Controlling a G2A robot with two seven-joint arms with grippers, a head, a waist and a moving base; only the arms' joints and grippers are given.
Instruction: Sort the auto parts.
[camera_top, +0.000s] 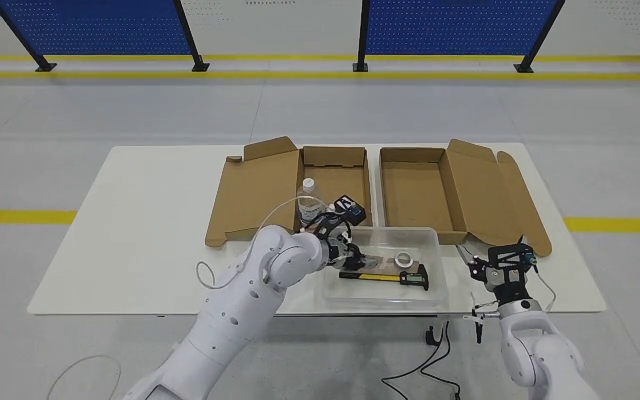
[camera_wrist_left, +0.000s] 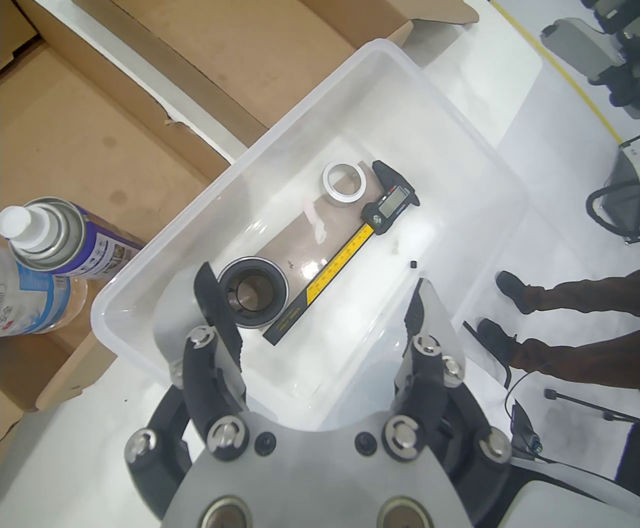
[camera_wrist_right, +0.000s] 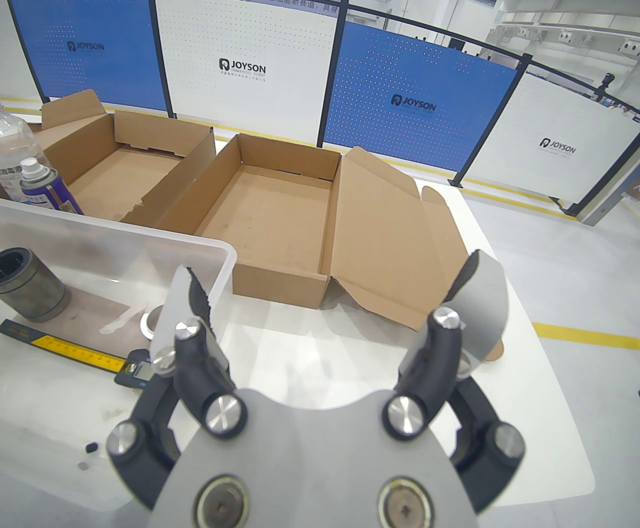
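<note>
While the left gripper (camera_wrist_left: 314, 280) hangs over one end of the clear plastic bin (camera_wrist_left: 450, 125) with its fingers spread wide and nothing between them, one finger (camera_wrist_left: 215, 300) sits just beside a dark cylindrical bushing (camera_wrist_left: 255, 292) standing upright on the bin's floor; a digital caliper (camera_wrist_left: 345, 260) with a yellow scale lies flat next to the bushing, and a pale metal ring (camera_wrist_left: 342, 182) lies by the caliper's head; a tiny black bit (camera_wrist_left: 413, 263) lies apart from them. Beyond the bin two open cardboard boxes (camera_top: 335, 185) (camera_top: 412, 195) lie side by side on the white bench (camera_top: 150, 230); a spray can (camera_wrist_left: 65, 235) and a clear bottle (camera_wrist_left: 30, 300) are on the cardboard of the left-hand one, close to the bin. Over the front right of the bench the right gripper (camera_wrist_right: 332, 267) is likewise spread and holds nothing, beside the bin and near the right-hand box's flap.
</note>
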